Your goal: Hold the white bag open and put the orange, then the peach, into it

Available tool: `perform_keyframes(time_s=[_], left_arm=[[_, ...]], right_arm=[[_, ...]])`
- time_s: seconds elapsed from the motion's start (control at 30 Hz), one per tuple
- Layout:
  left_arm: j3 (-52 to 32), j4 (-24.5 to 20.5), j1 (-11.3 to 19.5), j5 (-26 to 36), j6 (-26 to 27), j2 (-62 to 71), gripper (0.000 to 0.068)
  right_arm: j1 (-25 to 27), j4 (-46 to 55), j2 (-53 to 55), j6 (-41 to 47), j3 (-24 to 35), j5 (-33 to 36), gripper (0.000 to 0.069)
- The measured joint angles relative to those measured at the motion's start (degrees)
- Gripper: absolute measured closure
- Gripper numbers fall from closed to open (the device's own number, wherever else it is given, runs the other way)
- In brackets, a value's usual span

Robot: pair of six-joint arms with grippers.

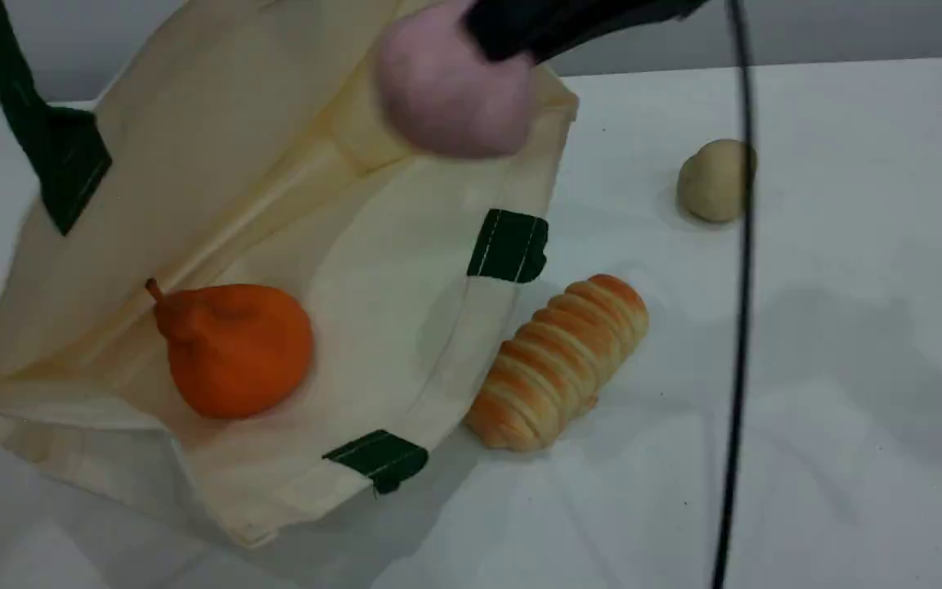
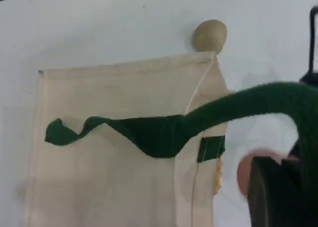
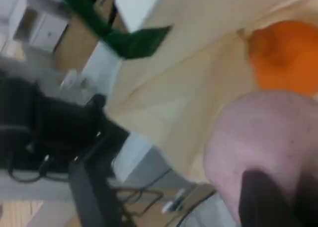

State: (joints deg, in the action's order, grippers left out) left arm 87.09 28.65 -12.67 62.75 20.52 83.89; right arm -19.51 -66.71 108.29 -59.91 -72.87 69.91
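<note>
Bag: the white bag (image 1: pixel 405 270), cream canvas with dark green handle (image 2: pixel 164 132), is held open on the tabletop (image 1: pixel 847 368).
Orange: the orange (image 1: pixel 230 348), bumpy-topped, lies inside the bag.
Peach: the peach (image 1: pixel 450 90), pale pink, is carried above the bag's mouth.
Right tool (image 1: pixel 512 41): clamped on the peach.
Left tool (image 2: pixel 278 197): closed on the handle.
Risk: released too near the rim, the peach could roll out toward the bread roll (image 1: pixel 557 364).
</note>
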Motion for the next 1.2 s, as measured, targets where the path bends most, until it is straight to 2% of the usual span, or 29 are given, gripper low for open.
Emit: perform_keyframes(time_s=[0.1, 0.33, 0.47, 0.63, 0.83, 0.9, 1.0, 1.2], left_arm=[[0.0, 0.2, 0.0, 0.0, -0.1, 0.0, 0.0635], [0.0, 2.3, 0.0, 0.3, 0.4, 0.0, 0.0635], [0.0, 2.3, 0.0, 0.6, 0.4, 0.0, 0.0635], [0.0, 2.7, 0.0, 0.6, 0.4, 0.0, 0.0635], [0.0, 2.8, 0.0, 0.7, 0.4, 0.0, 0.0635], [0.0, 2.8, 0.0, 0.7, 0.4, 0.0, 0.0635], [0.0, 3.2, 0.0, 0.7, 0.4, 0.0, 0.0635], [0.0, 3.2, 0.0, 0.7, 0.4, 0.0, 0.0635]], right_arm=[[-4.5, 0.3, 0.4, -0.1, 0.0, -1.6, 0.0619], [-12.4, -0.8, 2.0, -0.3, 0.0, -18.2, 0.0619], [-14.3, -4.4, 3.3, -0.6, 0.0, -29.3, 0.0619], [-17.0, -10.9, 6.6, -6.2, 0.0, -41.4, 0.0619], [-17.3, -17.7, 9.0, -14.1, -0.1, -47.2, 0.0612], [-17.3, -20.1, 9.1, -14.8, -0.1, -46.5, 0.0579], [-17.3, -23.2, 9.1, -16.6, -0.1, -45.3, 0.049], [-17.3, -26.3, 9.1, -21.2, -0.1, -43.1, 0.023]])
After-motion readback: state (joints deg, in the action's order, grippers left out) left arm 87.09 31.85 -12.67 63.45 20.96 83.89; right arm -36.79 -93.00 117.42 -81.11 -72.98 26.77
